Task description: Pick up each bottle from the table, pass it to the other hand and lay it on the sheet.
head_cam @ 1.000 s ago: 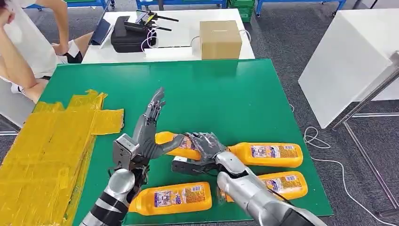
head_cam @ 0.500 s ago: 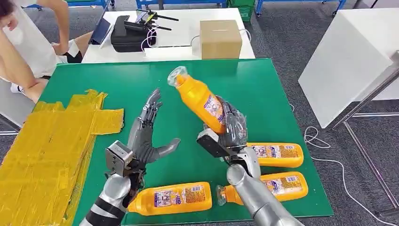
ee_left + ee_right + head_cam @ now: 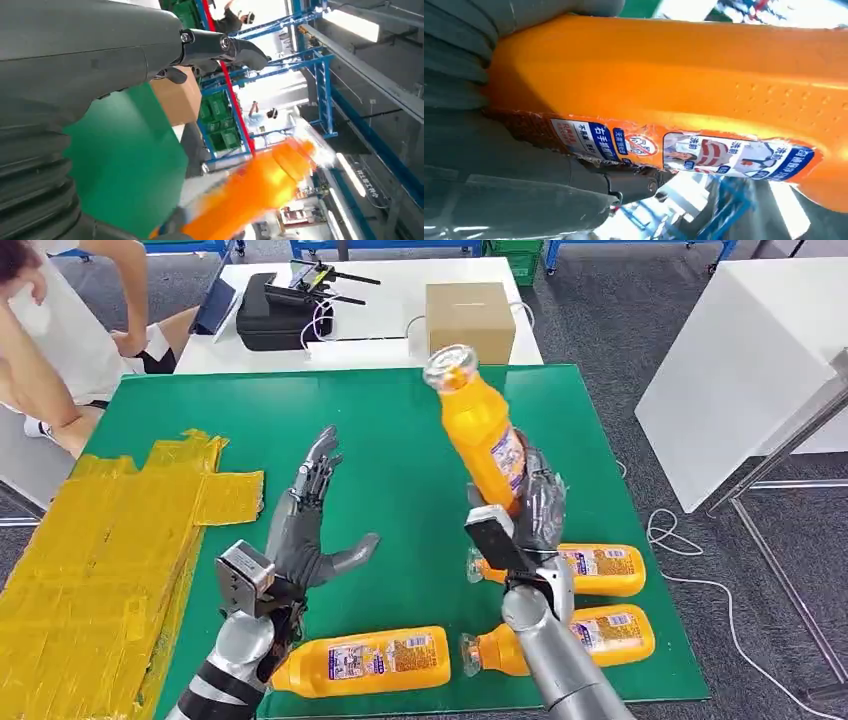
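- Your right hand (image 3: 528, 508) is gripping an orange plastic bottle with a clear cap and a printed label (image 3: 482, 428), its fingers wrapped round the lower body.
- You are holding that bottle nearly upright above the green table mat (image 3: 400, 430), cap end up and tilting slightly toward your left side, clear of the surface.
- In the right wrist view the thick grey thumb and darker fingers (image 3: 524, 175) are pressing against the orange body (image 3: 664, 75) on both sides of the label.
- Your left hand (image 3: 305, 530) is hovering over the mat with nothing in it, fingers stretched apart and pointing away from you, thumb (image 3: 352, 553) sticking out toward the raised bottle.
- The two hands are apart; the bottle is not touching your left hand.
- In the left wrist view the held bottle (image 3: 260, 185) is showing as a blurred orange shape beyond the open fingers (image 3: 220, 47).
- Three more orange bottles are lying on their sides on the mat close to you: one below your left hand (image 3: 365, 660), one just beside your right wrist (image 3: 590, 570), and one nearer you on the right (image 3: 585, 635).
- The crumpled yellow sheet (image 3: 110, 540) is lying on the left part of the table, with no bottle on it.
- A brown cardboard box (image 3: 470, 320) is sitting on the white table beyond the mat, and a person (image 3: 50, 350) is sitting at the far left.
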You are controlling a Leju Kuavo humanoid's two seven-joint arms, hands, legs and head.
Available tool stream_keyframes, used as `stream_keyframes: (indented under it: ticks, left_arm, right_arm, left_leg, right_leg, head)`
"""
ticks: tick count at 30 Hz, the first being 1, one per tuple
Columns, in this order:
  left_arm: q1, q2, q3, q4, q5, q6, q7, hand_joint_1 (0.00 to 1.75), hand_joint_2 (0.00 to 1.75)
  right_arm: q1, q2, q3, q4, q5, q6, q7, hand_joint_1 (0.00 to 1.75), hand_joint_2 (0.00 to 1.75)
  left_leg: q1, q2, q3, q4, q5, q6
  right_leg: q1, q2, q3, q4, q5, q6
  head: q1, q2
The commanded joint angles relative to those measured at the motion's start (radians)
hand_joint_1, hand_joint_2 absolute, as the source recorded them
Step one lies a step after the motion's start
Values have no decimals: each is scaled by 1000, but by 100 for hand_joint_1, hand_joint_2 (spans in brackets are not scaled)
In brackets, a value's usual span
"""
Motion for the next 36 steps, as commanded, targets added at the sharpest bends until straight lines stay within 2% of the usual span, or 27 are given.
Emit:
stream_keyframes:
  ticks: [1, 4, 8, 17, 18, 19, 23, 33, 36]
  left_arm:
    - [-69, 53, -57, 111, 73, -145, 150, 0, 175]
    - [-147, 58, -69, 242, 166, -232, 219, 0, 175]
    - [-200, 50, -66, 307, 212, -247, 235, 0, 175]
    - [-207, 53, -92, 305, 224, -240, 236, 0, 175]
    - [-209, 51, -91, 313, 232, -238, 236, 0, 175]
    - [-211, 50, -90, 315, 236, -238, 235, 0, 175]
    - [-217, 48, -91, 318, 247, -242, 231, 0, 175]
    - [-217, 48, -91, 318, 247, -242, 231, 0, 175]
    - [-220, 46, -91, 313, 260, -246, 227, 0, 175]
  right_arm:
    - [73, 15, 6, -154, -138, 170, -49, 173, 175]
    - [62, 9, 69, -116, -131, 197, -63, 169, 175]
    - [40, 16, 120, -55, -117, 194, -84, 168, 175]
    - [21, 15, 181, -10, -118, 220, -88, 166, 175]
    - [8, 15, 205, 13, -108, 234, -77, 171, 175]
    - [2, 16, 216, 25, -102, 239, -70, 166, 175]
    - [-24, 23, 257, 79, -66, 240, -45, 164, 175]
    - [-24, 23, 257, 79, -66, 240, -45, 164, 175]
    - [-46, 23, 303, 139, -9, 246, -14, 164, 175]
  left_leg:
    - [1, 0, 3, -1, -1, -1]
    - [1, -2, 3, -1, 0, -1]
    - [1, 0, 1, -1, 0, -1]
    - [1, 1, 3, -1, -1, -1]
    - [1, 0, 2, -1, 0, 0]
    - [1, 1, 3, -1, -1, -1]
    - [1, 2, 2, -1, 0, -1]
    - [1, 1, 0, -1, 0, -1]
    - [1, 1, 1, -1, 0, -1]
  right_leg:
    - [1, 0, 3, -1, -1, 0]
    - [1, -3, 3, -1, 0, 0]
    - [1, -1, 1, -1, 1, 0]
    - [1, 0, 3, -1, 0, 1]
    - [1, 0, 1, -1, 0, 0]
    - [1, 0, 2, -1, 0, 0]
    - [1, 1, 1, -1, 1, 0]
    - [1, 0, 0, -1, 0, 0]
    - [1, 0, 1, -1, 0, 0]
  head:
    - [0, 0]
    - [0, 0]
    - [0, 0]
    - [0, 0]
    - [0, 0]
    - [0, 0]
    - [0, 0]
    - [0, 0]
    - [0, 0]
